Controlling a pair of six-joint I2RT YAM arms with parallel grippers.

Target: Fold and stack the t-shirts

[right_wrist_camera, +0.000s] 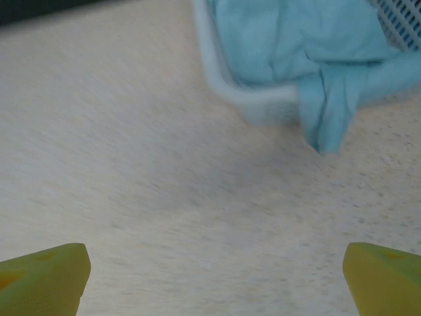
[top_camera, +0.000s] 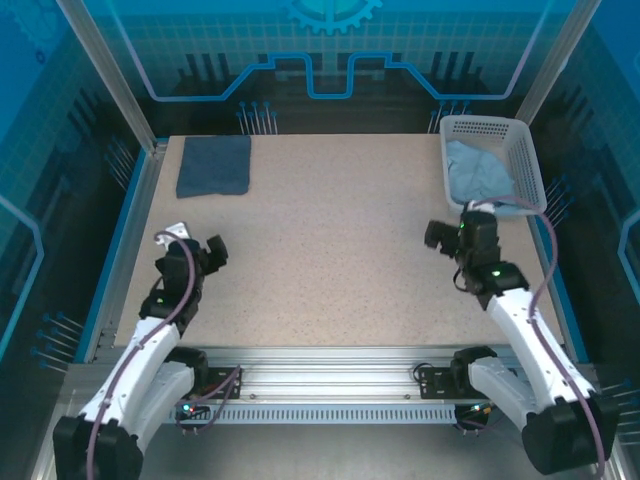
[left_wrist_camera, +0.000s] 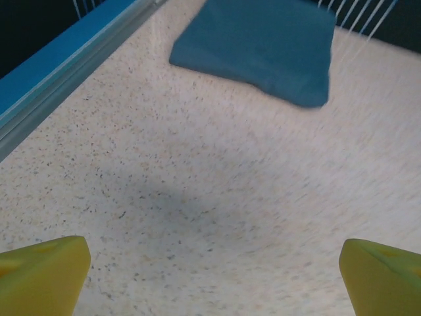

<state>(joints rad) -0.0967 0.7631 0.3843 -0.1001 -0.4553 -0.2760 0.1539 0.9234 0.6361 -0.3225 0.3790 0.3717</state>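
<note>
A dark slate-blue t-shirt (top_camera: pixel 214 166) lies folded flat at the table's far left corner, and the left wrist view shows the same folded shirt (left_wrist_camera: pixel 263 46) ahead of the fingers. The pale blue t-shirt (top_camera: pixel 478 176) is bunched inside the white lattice basket (top_camera: pixel 525 150) at the far right, with a fold of the pale blue cloth (right_wrist_camera: pixel 329 115) hanging over the basket's near rim. My left gripper (top_camera: pixel 200 250) hovers open over bare table, well short of the folded shirt. My right gripper (top_camera: pixel 455 232) is open and empty, just in front of the basket.
The speckled beige tabletop (top_camera: pixel 330 250) spreads between the two arms. A blue rail (left_wrist_camera: pixel 59 72) and metal frame edge the table's left side. The basket's white rim (right_wrist_camera: pixel 223 79) stands between the right gripper and the pale blue cloth.
</note>
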